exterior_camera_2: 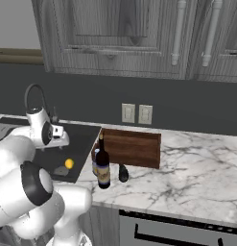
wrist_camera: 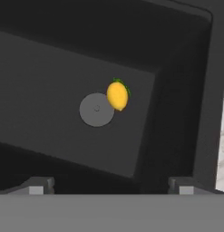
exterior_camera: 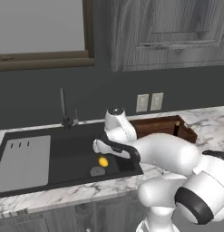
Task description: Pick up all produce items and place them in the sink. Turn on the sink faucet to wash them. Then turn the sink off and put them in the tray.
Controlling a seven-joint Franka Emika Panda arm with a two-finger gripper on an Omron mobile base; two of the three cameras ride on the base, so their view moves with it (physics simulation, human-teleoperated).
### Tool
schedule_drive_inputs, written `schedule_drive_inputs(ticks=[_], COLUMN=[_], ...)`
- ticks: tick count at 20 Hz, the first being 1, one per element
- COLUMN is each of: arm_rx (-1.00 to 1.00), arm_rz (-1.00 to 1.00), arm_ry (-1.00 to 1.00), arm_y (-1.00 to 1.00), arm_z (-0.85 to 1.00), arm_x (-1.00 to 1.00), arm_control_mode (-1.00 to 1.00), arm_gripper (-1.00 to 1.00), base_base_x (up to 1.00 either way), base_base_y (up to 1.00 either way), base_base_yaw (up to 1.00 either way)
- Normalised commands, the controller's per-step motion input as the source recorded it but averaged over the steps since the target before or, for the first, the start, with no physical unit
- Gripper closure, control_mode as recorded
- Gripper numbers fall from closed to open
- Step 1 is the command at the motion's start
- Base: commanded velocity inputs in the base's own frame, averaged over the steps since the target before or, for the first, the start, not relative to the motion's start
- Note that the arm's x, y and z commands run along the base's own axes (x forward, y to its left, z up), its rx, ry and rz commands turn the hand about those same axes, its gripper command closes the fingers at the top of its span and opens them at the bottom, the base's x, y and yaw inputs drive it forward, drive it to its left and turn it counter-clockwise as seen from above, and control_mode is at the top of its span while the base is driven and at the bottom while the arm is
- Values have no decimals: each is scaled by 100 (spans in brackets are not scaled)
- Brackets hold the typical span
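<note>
Your claw [wrist_camera: 111, 186] hangs wide open and empty over the sink [exterior_camera: 72, 152], fingertips [wrist_camera: 38, 186] well apart. Below it the lemon [wrist_camera: 117, 95] lies on the basin floor, touching the drain [wrist_camera: 96, 109]. The faucet [exterior_camera: 64, 108] stands at the back rim. The tray [exterior_camera_2: 131, 147] sits on the counter [exterior_camera_2: 196, 173] right of the sink, with a wine bottle [exterior_camera_2: 102, 166] in front of it.

Sink [exterior_camera: 72, 156]: matt dark grey, smooth, stone-like; drainboard [exterior_camera: 22, 163] a lighter matt grey. Drain [wrist_camera: 96, 109]: flat grey disc, dull metal look. Lemon [wrist_camera: 117, 95]: smooth yellow skin, slight sheen. Faucet [exterior_camera: 63, 108]: dark grey metal, satin. Table [exterior_camera_2: 196, 178]: white marble with grey veining, polished. Tray [exterior_camera_2: 132, 146]: brown wood, grain visible, matt. Wine bottle [exterior_camera_2: 102, 166]: dark glossy glass, paper label. Cabinets [exterior_camera_2: 124, 38]: grey wood grain. Arm [exterior_camera: 168, 154]: glossy white plastic shell.
</note>
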Motion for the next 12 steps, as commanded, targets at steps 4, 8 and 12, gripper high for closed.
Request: schedule_drive_inputs(ticks=[4, 8, 12], arm_rx=[3, 4, 6], arm_rz=[-1, -2, -3], arm_ry=[0, -1, 0], arm_y=[-27, -31, -35], arm_z=[19, 22, 21], arm_x=[-51, -60, -63], arm_control_mode=[-100, -100, -100], arm_gripper=[-100, -100, -100], base_base_x=[0, 0, 0], base_base_y=[0, 0, 0], base_base_yaw=[0, 0, 0])
